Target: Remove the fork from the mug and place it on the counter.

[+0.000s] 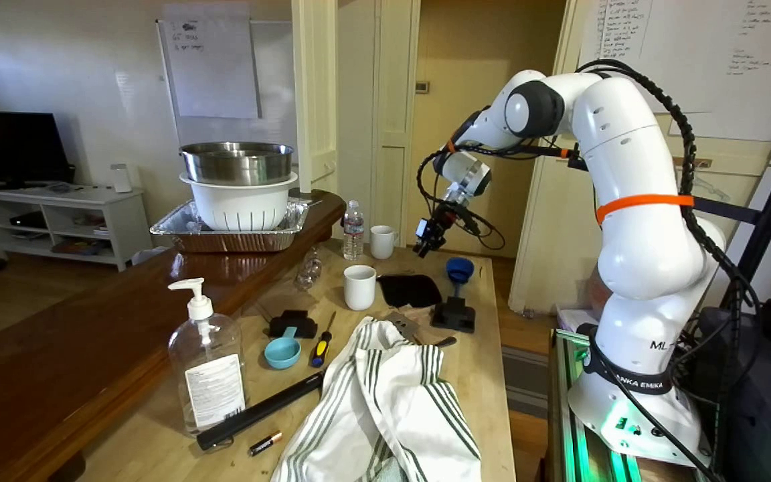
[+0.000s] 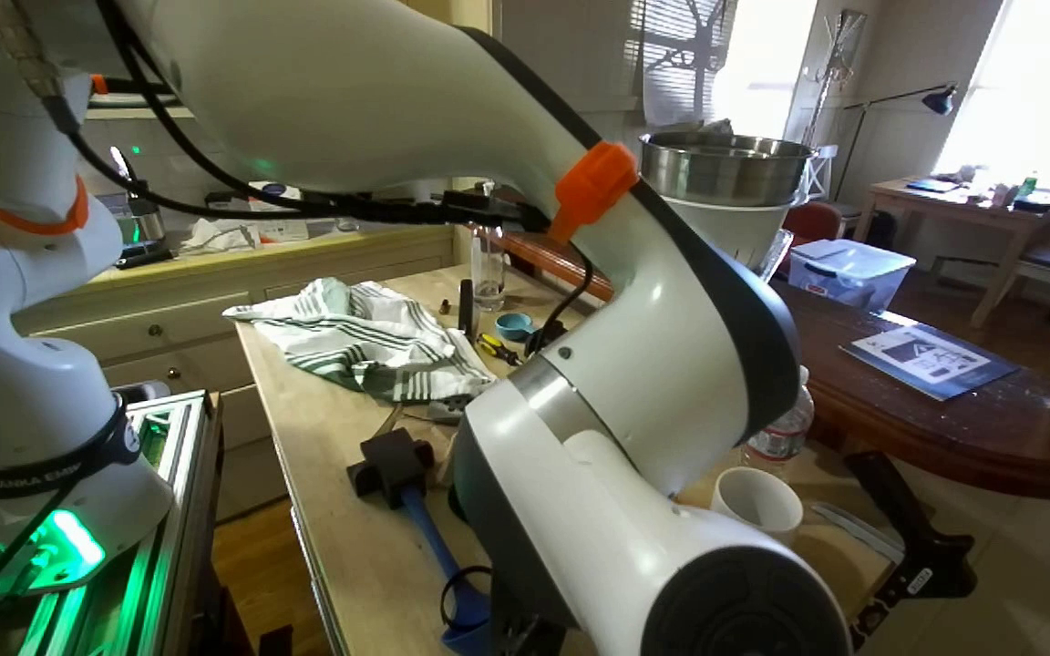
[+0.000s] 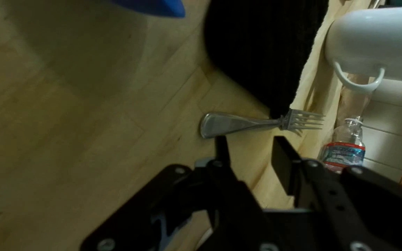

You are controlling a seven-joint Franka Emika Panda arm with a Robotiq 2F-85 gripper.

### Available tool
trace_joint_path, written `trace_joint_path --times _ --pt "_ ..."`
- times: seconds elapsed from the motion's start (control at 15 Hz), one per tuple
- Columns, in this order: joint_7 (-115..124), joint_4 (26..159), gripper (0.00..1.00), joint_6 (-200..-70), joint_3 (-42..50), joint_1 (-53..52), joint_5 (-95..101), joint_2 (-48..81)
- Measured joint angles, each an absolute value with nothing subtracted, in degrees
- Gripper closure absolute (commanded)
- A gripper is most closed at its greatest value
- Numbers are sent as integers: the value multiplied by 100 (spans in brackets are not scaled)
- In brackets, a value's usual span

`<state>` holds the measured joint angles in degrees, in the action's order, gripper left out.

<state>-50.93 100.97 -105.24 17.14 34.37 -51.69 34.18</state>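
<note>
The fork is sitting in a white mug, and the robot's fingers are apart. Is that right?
Not quite. The fork isn't in there: the wrist view shows it lying on the counter. The fingers are apart, as you say.

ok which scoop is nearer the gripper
The dark blue scoop is nearer the gripper; the light blue scoop lies farther off, right beside the screwdriver.

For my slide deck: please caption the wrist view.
Fork lying on the counter, gripper open and empty in the foreground.
</note>
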Motion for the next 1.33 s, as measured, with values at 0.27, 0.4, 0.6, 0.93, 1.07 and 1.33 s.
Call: trace_joint_path --times 0.27,0.4,0.6,0.93,1.07,1.33 --pt "-4612 10033 1 -10059 1697 3246 -4238 2898" --pt "-4237 10030 0 -9823 1671 3017 -3564 2476" --pt "-3470 10060 0 -9751 1562 2527 -2603 1904" --pt "-2017 10168 0 -9653 1263 1675 -964 1120" --pt "-1506 10271 0 -9478 1123 1362 -275 743" --pt "-993 10553 0 -8772 728 848 1020 -234"
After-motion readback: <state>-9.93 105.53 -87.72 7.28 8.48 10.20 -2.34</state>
